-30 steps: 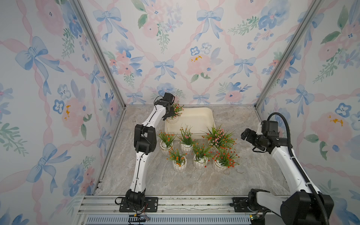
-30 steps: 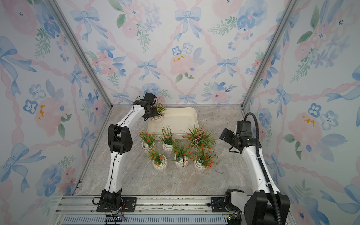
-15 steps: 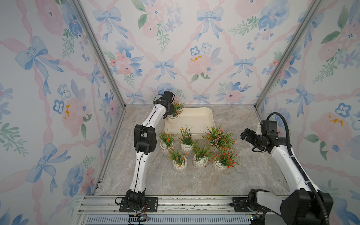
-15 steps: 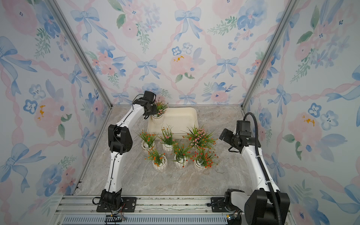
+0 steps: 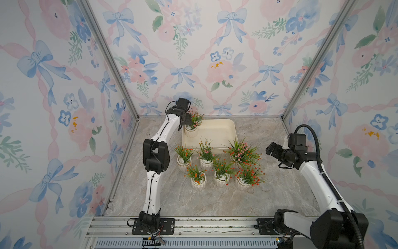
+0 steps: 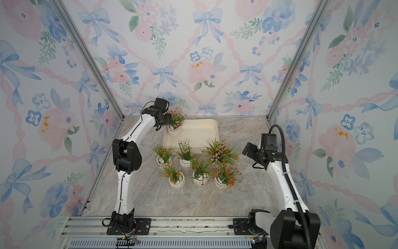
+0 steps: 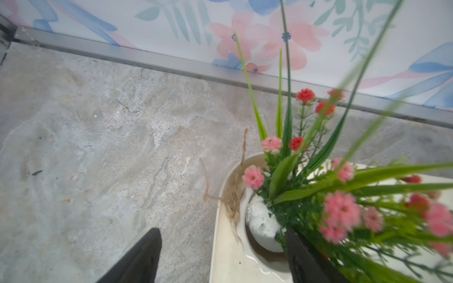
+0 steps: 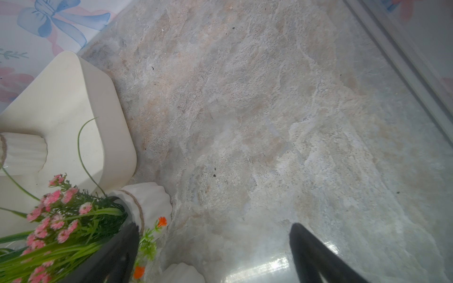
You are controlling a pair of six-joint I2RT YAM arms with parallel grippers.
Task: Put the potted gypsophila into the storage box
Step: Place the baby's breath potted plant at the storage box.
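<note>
Surface (image 5: 215,202): grey-beige marbled slab, bare toward the front, closed on three sides by walls (image 5: 215,54) papered with blue bows, pink ribbons and watercolour flowers. Aluminium posts (image 5: 113,64) stand in the two far corners, and a front rail (image 5: 215,224) carries both my arm bases. Storage box (image 5: 217,134): cream, low-walled, rounded corners, lying flat at the back of the surface near the far wall, long axis running side to side, parallel to that wall. Potted gypsophila (image 5: 191,132), one: white ribbed pot standing upright inside the box in its far corner on my left, twine at the neck, green sprigs pointing up with pink and red blossoms. Six more stand upright on the surface just in front of the box: back row (image 5: 205,165) of three, front row (image 5: 220,182) of three, foliage of neighbours overlapping. Left tool (image 5: 185,122): at that corner of the box, fingers spread wide, one outside the box wall and one among the sprigs, clamping nothing. Right tool (image 5: 271,151): held above the surface beside the cluster on my right, fingers wide apart, only bare surface between them.
</note>
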